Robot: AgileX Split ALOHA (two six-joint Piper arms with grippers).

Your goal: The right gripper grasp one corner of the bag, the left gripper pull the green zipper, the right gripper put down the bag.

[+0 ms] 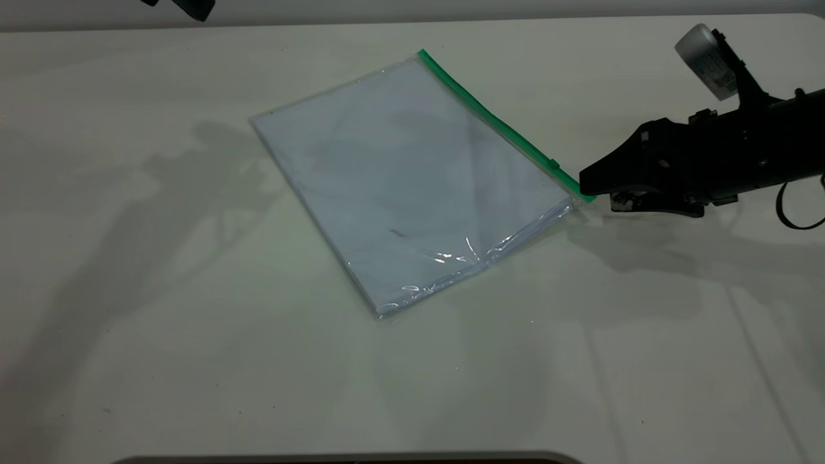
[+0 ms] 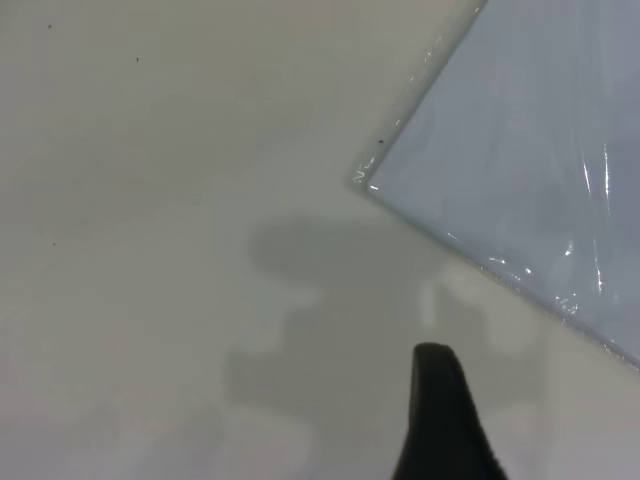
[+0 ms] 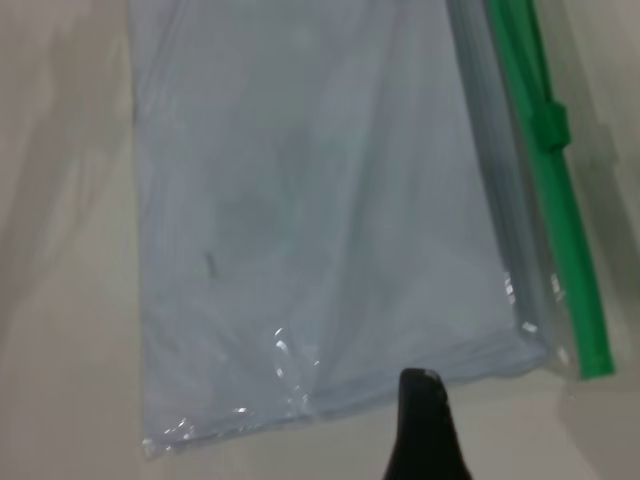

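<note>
While the table [image 1: 161,361] bears the bag [image 1: 399,187] lying flat and askew at its middle, the right gripper [image 1: 590,187] sits at the corner by the green zipper [image 1: 496,122]; its fingers are open. The left gripper [image 1: 193,6] hangs far off.

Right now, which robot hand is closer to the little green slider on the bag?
The right gripper: its tip is at the bag's corner, beside the green zipper slider. The left gripper is far off, at the table's back edge.
</note>
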